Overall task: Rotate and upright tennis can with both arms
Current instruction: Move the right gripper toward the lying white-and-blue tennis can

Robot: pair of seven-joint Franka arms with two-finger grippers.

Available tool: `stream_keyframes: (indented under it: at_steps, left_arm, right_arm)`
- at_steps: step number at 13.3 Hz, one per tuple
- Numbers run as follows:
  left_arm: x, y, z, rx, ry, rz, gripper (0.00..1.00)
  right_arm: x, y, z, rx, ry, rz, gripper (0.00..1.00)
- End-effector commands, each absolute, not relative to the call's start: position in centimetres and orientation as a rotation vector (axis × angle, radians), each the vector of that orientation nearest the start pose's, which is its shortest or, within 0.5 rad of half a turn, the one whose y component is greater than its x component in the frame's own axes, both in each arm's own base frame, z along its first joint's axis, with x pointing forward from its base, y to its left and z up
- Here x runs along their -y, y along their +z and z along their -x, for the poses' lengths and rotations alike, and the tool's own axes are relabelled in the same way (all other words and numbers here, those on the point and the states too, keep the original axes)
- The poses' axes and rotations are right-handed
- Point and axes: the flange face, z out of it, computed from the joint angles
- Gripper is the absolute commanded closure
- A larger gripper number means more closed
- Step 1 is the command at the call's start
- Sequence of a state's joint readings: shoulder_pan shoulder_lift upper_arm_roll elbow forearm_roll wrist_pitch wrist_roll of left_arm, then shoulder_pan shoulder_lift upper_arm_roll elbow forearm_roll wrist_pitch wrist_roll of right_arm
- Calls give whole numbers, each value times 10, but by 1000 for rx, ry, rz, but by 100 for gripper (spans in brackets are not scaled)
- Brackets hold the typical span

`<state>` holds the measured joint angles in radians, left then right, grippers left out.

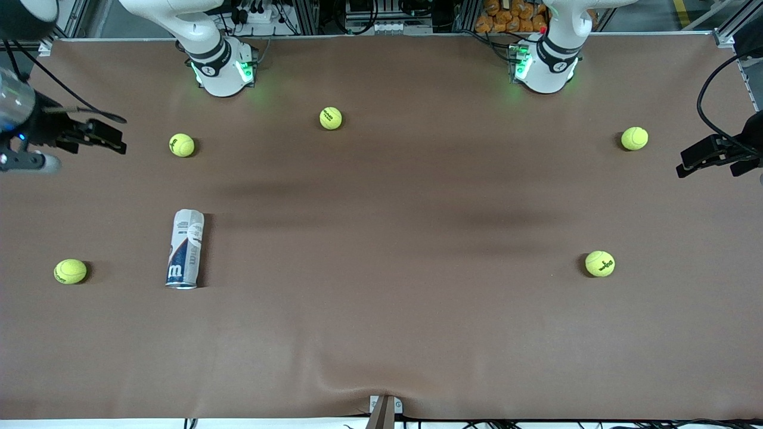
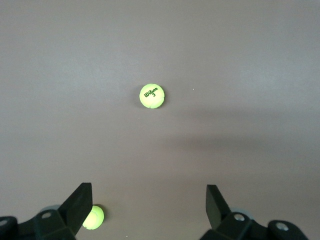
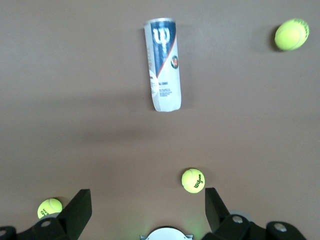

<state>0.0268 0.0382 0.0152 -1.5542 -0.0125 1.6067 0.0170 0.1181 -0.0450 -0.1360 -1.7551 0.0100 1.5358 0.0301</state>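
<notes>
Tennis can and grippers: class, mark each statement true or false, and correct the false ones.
1. The tennis can stands upright. False: it lies on its side on the table.
2. The right gripper is open. True.
3. The left gripper holds a tennis ball. False: it is open and holds nothing.
4. The can lies toward the right arm's end of the table. True.
5. Neither gripper touches the can. True.

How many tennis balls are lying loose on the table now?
5: one beside the tennis can, one farther back, one between the bases, two toward the left arm's end. None looks hidden.
</notes>
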Motion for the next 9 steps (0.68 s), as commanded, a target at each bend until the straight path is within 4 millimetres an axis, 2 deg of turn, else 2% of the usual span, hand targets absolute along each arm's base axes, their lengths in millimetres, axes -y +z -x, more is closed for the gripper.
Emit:
stream_keyframes:
  at_steps: [1,6,9]
  left_arm:
    - [-23,617,-569,49,-21,3166,0]
    - [-24,616,-570,47,-16,3168,0]
    - [-25,616,-570,45,-16,3168,0]
  right_arm:
    - [28,520,-528,-127,309,3125,0]
    - [23,424,-515,-195,223,3133,0]
    - [16,393,-520,-179,215,3140,0]
